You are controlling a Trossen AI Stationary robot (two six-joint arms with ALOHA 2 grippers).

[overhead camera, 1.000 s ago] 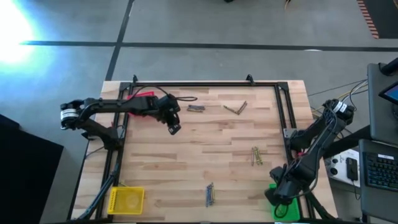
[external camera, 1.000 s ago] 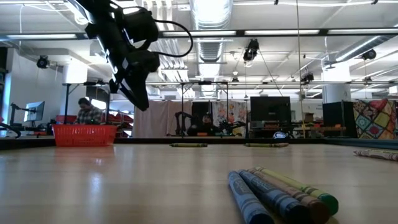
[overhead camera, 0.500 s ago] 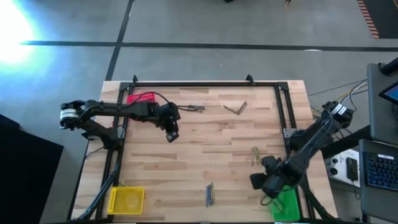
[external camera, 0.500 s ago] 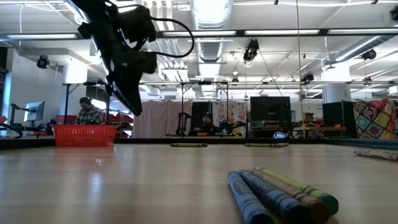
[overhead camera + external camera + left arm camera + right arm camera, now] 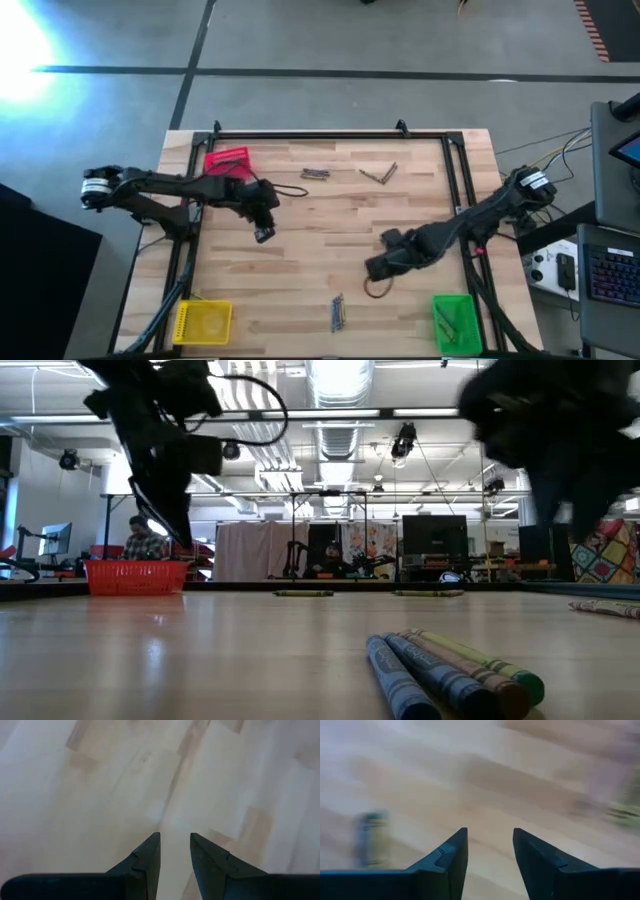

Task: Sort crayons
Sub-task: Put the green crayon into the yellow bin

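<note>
On the left of the table [image 5: 300, 250] the left arm reaches in from the edge, and the left gripper [image 5: 263, 232] hangs above bare wood, just right of the red bin [image 5: 227, 161] in the far left corner. Its two fingers [image 5: 148, 857] stand a little apart and nothing is between them. The yellow bin [image 5: 203, 321] sits in the near left corner. Going right, a grey cluster of crayons [image 5: 315, 173] lies near the far edge, and a brown pair [image 5: 379, 174] lies a bit further right, forming a V shape. Near the front edge, about the middle, there is a blue group [image 5: 338, 313]; the low view shows this group close up, blue ones beside a yellow-green one [image 5: 450, 670]. The right gripper [image 5: 376, 268] is above the wood right of the middle, between the blue group and the far crayons. Its fingers [image 5: 446, 857] are parted, with only blurred wood in the gap. The green bin [image 5: 455, 323] is in the near right corner, and some thin sticks lie inside it; I cannot tell their colours.
</note>
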